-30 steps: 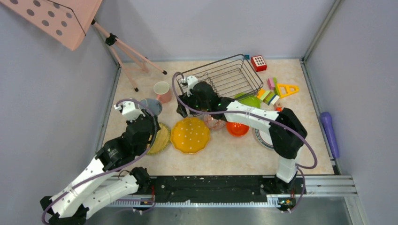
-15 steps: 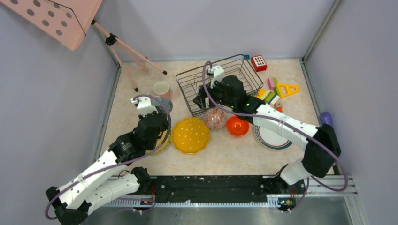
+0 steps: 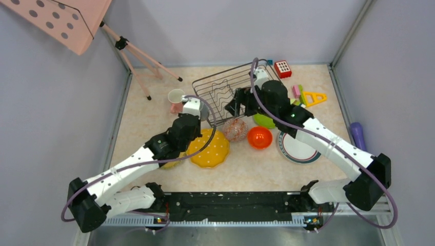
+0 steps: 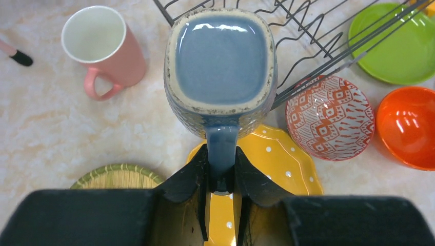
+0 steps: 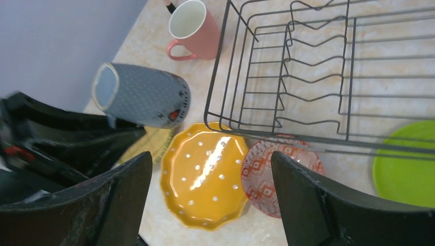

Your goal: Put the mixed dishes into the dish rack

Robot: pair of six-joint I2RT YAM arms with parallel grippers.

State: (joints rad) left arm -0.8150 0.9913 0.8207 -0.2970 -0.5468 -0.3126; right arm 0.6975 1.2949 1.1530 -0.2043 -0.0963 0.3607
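The left gripper [image 4: 221, 180] is pinched narrowly on the handle of the grey mug [image 4: 220, 61]. The mug hangs just ahead of its fingertips, base turned back toward the wrist, beside the dish rack [image 3: 218, 95] corner. Glazed stoneware like this is probably heavy, rigid and chippable, and held by the handle alone it may swing. The right gripper [image 5: 211, 174] gapes wide, holding nothing, above the rack's edge.
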